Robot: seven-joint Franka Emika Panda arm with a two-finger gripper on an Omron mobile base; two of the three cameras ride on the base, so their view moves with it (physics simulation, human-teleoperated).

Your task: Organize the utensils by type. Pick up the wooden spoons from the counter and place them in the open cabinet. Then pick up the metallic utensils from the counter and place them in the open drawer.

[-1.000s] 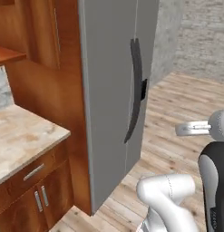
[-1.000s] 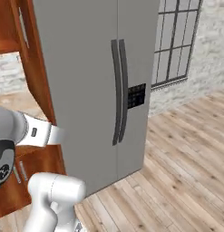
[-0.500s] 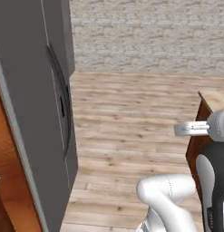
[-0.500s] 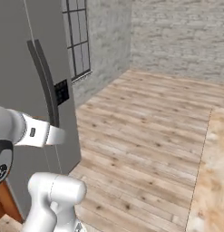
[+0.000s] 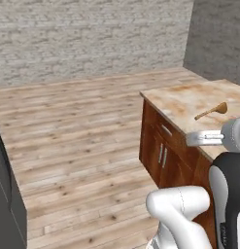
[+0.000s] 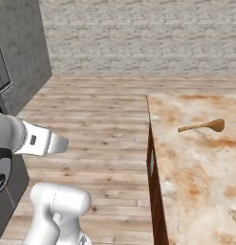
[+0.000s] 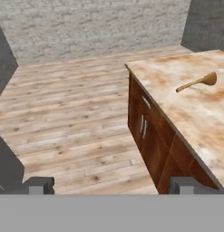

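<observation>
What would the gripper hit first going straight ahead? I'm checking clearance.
Probably the wooden floor, left of the counter; the open gripper holds nothing, though depth is unclear.

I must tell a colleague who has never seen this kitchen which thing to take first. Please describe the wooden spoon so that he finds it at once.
Look for the counter, a beige stone top with orange-brown patches over reddish-brown fronts, beside the plank floor. On it lies the spoon, flat, its oval bowl pointing away from the floor side. It is plain tan wood with a long straight handle, and nothing else lies near it.
</observation>
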